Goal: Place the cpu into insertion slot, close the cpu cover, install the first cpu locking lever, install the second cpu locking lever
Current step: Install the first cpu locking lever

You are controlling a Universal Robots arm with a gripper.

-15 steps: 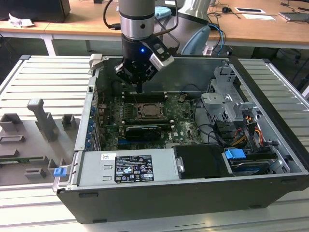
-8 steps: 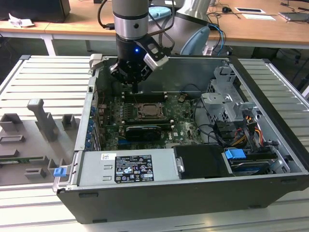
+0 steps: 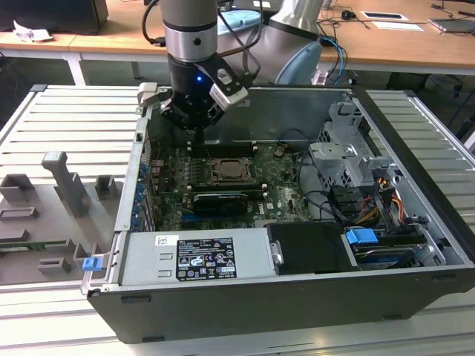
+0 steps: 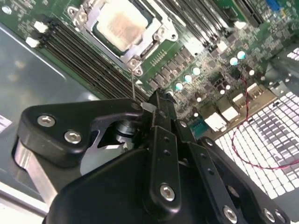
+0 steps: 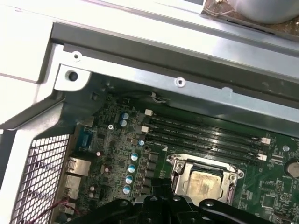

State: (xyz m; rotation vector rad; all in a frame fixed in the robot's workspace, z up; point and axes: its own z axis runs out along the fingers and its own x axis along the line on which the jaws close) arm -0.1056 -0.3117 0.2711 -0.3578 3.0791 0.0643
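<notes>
Noted: you had the cpu (image 4: 122, 25) lying flat in the insertion slot (image 5: 174, 161), with the cpu cover (image 4: 147, 44) down around it and the chip's pale face showing through the window. The gripper (image 4: 156, 98) hung just beside the insertion slot with its jaws drawn together, tips meeting a thin wire lever (image 4: 133, 84) that rose from the slot's corner; you could not tell whether they pinched it. Judgement: the chip looked light, stiff and fragile, for handling by its edges only, while the lever looked springy and slick, best gripped near its free end.
</notes>
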